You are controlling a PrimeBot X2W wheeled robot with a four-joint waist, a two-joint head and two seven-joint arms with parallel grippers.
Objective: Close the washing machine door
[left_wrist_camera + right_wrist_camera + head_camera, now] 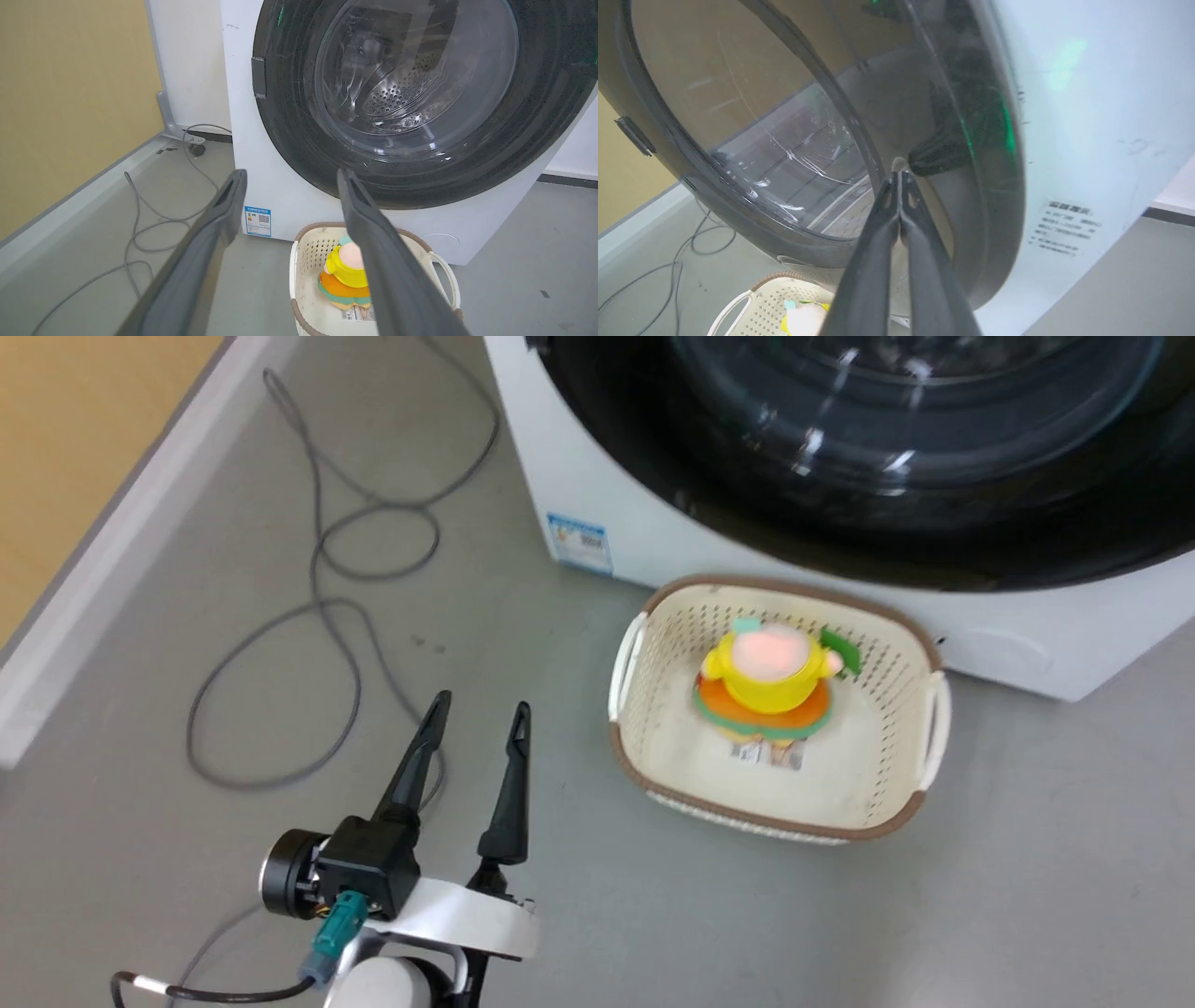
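Against the front of the big white box-shaped washing machine point(597, 467) sits the round, black-rimmed washing machine door point(887, 439) with its bulging clear glass middle. It covers the drum hole. I cannot tell if it is clicked fully shut. Through the glass, the shiny steel drum point(397, 93) with its many little holes shows inside the machine.

The right tool point(899, 173) is up by the machine, with its tips right at the glossy face of the door, near the dark rim. Its two long dark fingers are pressed together and hold nothing. I cannot tell if the tips really touch the door.

The left tool point(483, 702) hangs over the grey floor point(1027, 859), well apart from the machine and pointing toward it. Its fingers are spread wide and hold nothing.

Just in front of the machine, below the door, stands a white plastic basket point(653, 644) with a brown rim. A yellow and orange toy point(766, 677) sits inside it. A small blue sticker point(579, 543) is low on the machine's front. A thin grey cable point(327, 616) loops on the floor beside the machine.
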